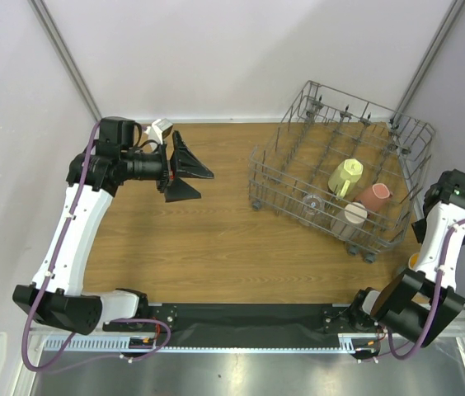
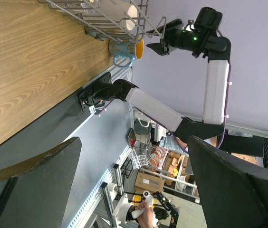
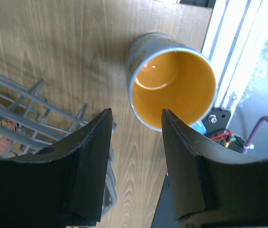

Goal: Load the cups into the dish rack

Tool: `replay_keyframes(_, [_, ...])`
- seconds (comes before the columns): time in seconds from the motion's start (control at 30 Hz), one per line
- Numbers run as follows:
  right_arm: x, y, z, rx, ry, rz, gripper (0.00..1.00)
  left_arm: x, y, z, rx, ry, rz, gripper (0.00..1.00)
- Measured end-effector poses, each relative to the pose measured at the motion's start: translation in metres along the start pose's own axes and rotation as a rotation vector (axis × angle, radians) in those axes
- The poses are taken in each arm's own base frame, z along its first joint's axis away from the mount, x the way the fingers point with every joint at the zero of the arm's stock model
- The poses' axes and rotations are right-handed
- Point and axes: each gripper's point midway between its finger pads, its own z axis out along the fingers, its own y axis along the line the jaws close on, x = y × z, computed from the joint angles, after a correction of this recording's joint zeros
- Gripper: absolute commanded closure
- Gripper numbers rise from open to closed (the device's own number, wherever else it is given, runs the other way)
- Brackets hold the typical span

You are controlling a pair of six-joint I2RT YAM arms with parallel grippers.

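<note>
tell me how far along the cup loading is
Done: yellow mug, pink mug, beige cup and clear glass sit in the dish rack. In hand: the open right claw faces the blue cup, not gripping it. To do: load that cup, now on the table beside the rack.

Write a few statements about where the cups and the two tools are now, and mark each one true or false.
1. The blue mug with the orange inside stands on the table, outside the dish rack. True.
2. The left tool holds a cup. False: it is open and empty, over bare wood.
3. The pale yellow mug is inside the dish rack. True.
4. The right tool is shut on the blue mug. False: it is open, and the mug shows below, between its fingers.
5. The salmon-pink mug lies on the table. False: it is in the dish rack, beside the pale yellow mug.
</note>
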Motion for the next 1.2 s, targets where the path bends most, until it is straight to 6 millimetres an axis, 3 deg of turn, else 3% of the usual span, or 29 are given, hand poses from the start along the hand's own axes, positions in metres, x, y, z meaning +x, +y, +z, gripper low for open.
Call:
replay_keyframes(0.47, [0.003,0.017,0.031,-0.029,0.005,-0.013,0.51,0.000,-0.001,0.000,0.002,0.001,-0.005,0.00])
replay_keyframes(0.67, [0.007,0.013,0.044,-0.015,0.018,-0.011,0.53,0.000,-0.001,0.000,0.002,0.001,-0.005,0.00])
replay_keyframes(0.93, [0.022,0.006,0.060,0.009,0.048,-0.028,0.69,0.000,-0.001,0.000,0.003,0.000,-0.005,0.00])
replay_keyframes(1.07, [0.029,0.005,0.065,0.009,0.065,-0.032,0.72,0.001,-0.001,-0.001,0.005,-0.004,-0.001,0.00])
replay_keyframes(1.17, [0.030,0.007,0.065,-0.002,0.070,-0.031,0.82,0.001,0.000,-0.001,0.007,-0.006,0.002,0.00])
replay_keyframes(1.2, [0.030,0.008,0.065,-0.006,0.072,-0.029,0.97,0.001,0.000,-0.001,0.007,-0.006,0.002,0.00])
